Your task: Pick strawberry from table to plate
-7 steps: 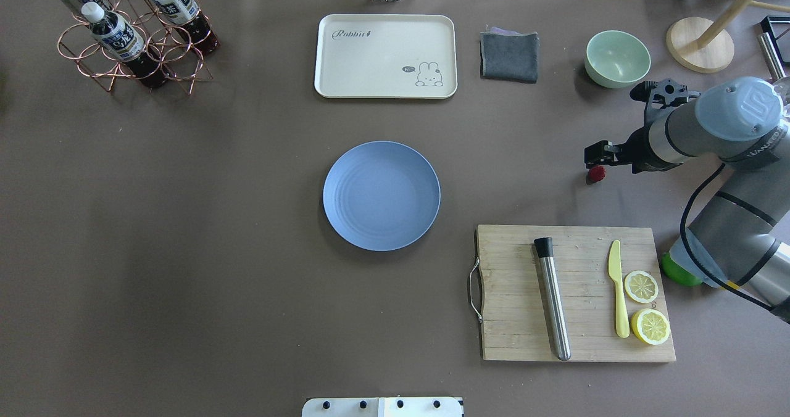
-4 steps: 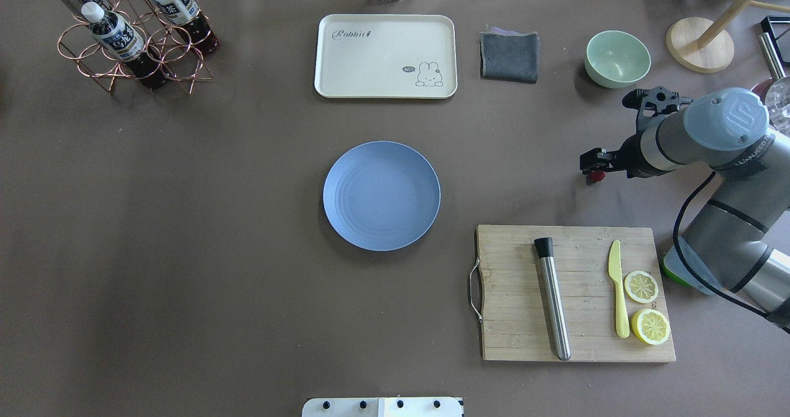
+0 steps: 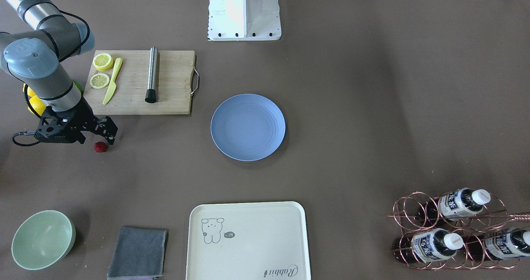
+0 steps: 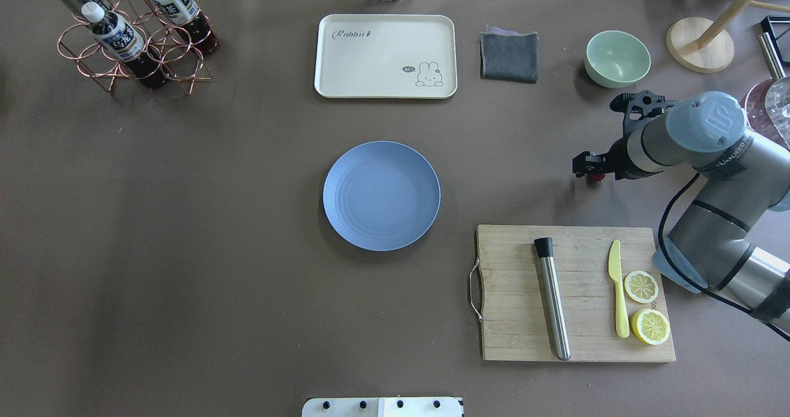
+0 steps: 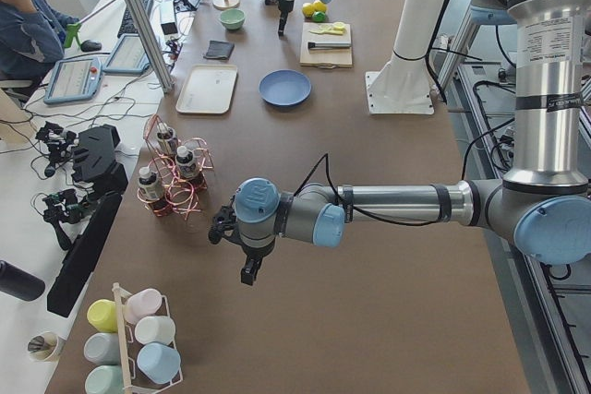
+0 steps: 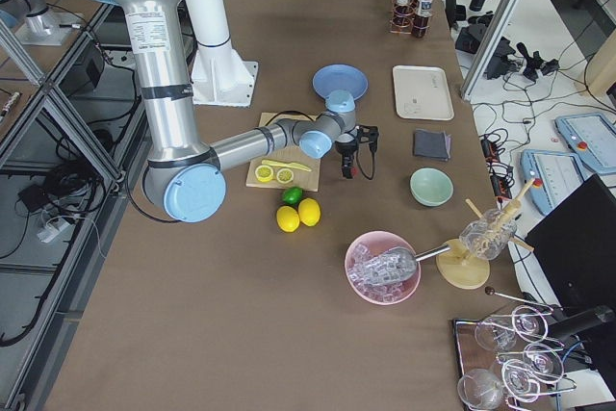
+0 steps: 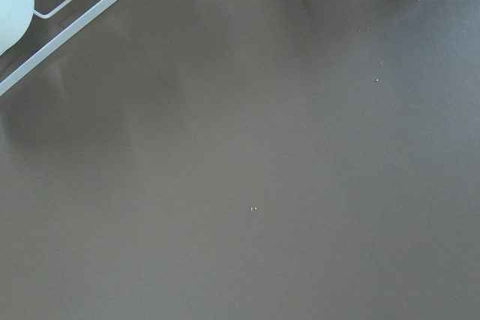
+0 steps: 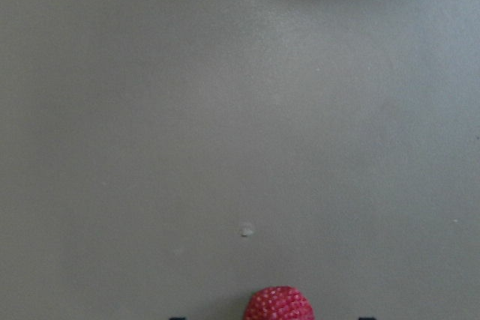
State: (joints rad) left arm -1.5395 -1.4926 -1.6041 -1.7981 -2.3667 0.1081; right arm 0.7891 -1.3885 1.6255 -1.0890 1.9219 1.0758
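Observation:
The strawberry (image 3: 99, 147) is a small red bumpy berry lying on the grey-brown table (image 3: 352, 106), to the right of the plate in the overhead view. My right gripper (image 4: 589, 169) hangs low over the strawberry (image 4: 593, 177) and hides most of it there. In the right wrist view the strawberry (image 8: 279, 303) sits at the bottom centre, and the two dark fingertips at the bottom edge stand wide apart on either side, so the gripper is open. The blue-grey plate (image 4: 381, 195) holds nothing. My left gripper (image 5: 247, 271) shows only in the exterior left view, so I cannot tell its state.
A wooden cutting board (image 4: 577, 292) with a steel rod, a yellow knife and lemon halves lies just on the near side of the right gripper. A green bowl (image 4: 617, 58), a grey cloth (image 4: 509, 56), a cream tray (image 4: 386, 56) and a bottle rack (image 4: 133, 34) line the far side.
My right arm has come down a little, and its gripper now covers the strawberry, which showed clear below the fingers a second ago. The strawberry has not moved.

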